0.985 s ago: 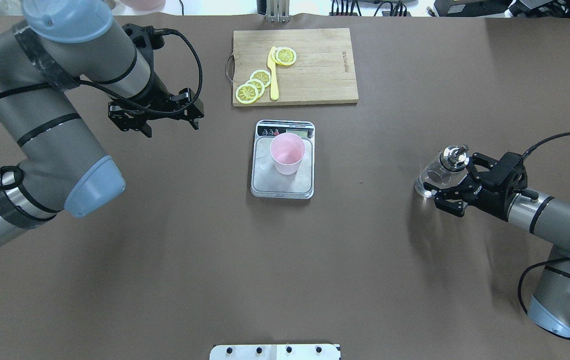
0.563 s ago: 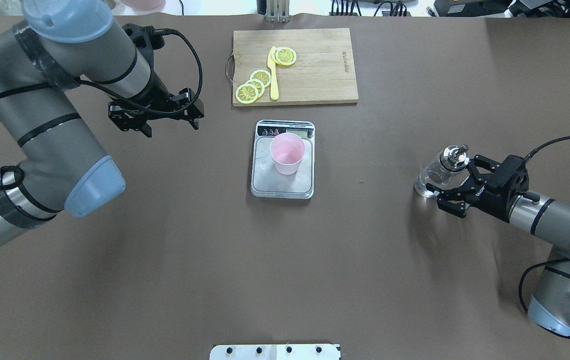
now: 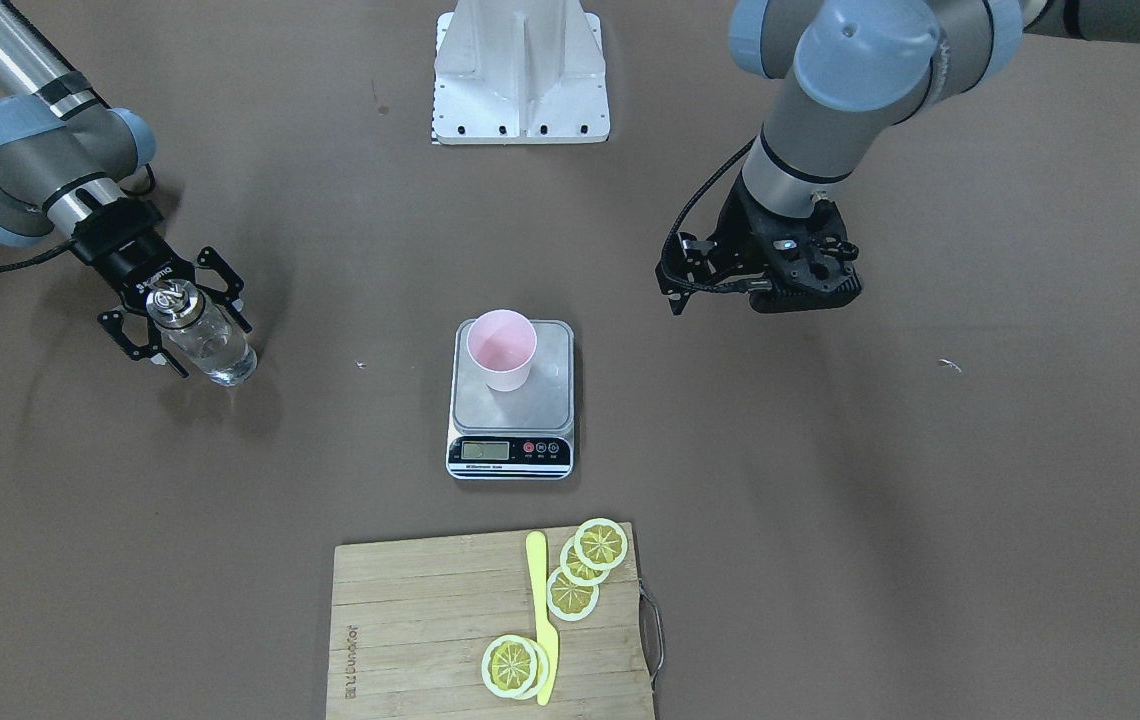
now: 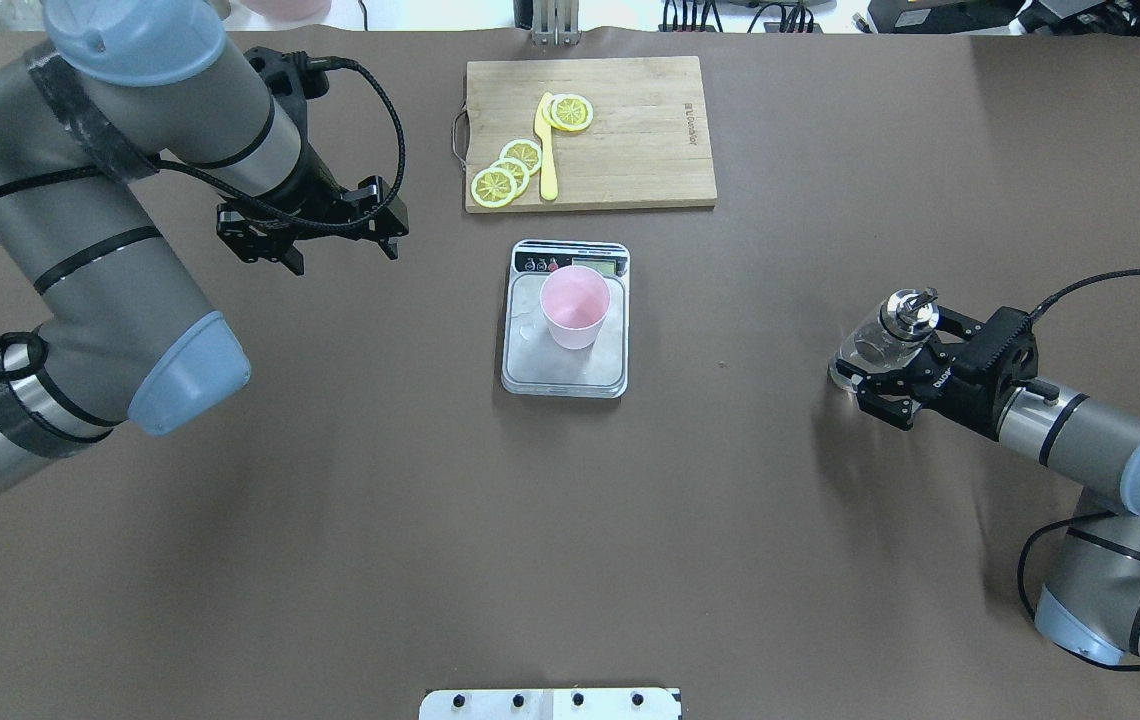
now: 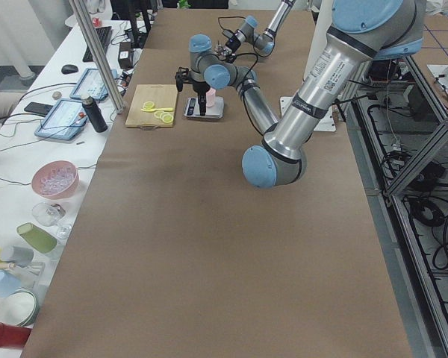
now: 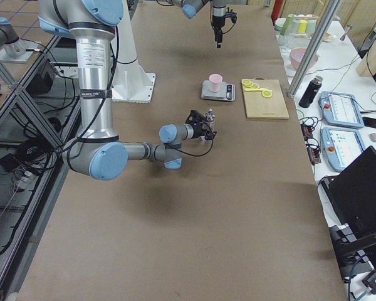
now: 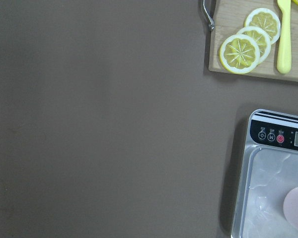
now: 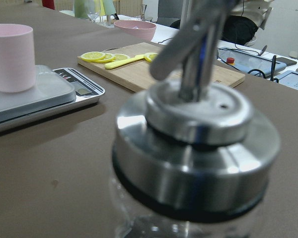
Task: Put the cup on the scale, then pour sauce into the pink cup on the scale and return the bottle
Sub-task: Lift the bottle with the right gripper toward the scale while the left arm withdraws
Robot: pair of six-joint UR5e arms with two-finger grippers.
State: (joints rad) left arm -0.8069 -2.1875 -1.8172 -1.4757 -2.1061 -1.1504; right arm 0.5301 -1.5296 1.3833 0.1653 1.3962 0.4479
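Observation:
The pale pink cup (image 4: pixel 575 305) stands upright on the silver scale (image 4: pixel 530 372) at the table's middle; it also shows in the front view (image 3: pixel 500 350) and the right wrist view (image 8: pixel 10 57). The clear glass bottle (image 4: pixel 875 345) with its metal pourer stands on the table at the right. My right gripper (image 4: pixel 895 355) is open, level with the bottle, one finger on each side of it. The bottle cap fills the right wrist view (image 8: pixel 188 134). My left gripper (image 4: pixel 342 252) is open and empty, hovering left of the scale.
A wooden cutting board (image 4: pixel 630 150) with lemon slices (image 4: pixel 505 175) and a yellow knife (image 4: pixel 547 150) lies beyond the scale. A white mounting plate (image 4: pixel 550 703) sits at the near table edge. Brown table surface lies between the scale and the bottle.
My right gripper backed off slightly, then moved in a little further around the bottle, still open. The bottle, cup and left arm have not moved.

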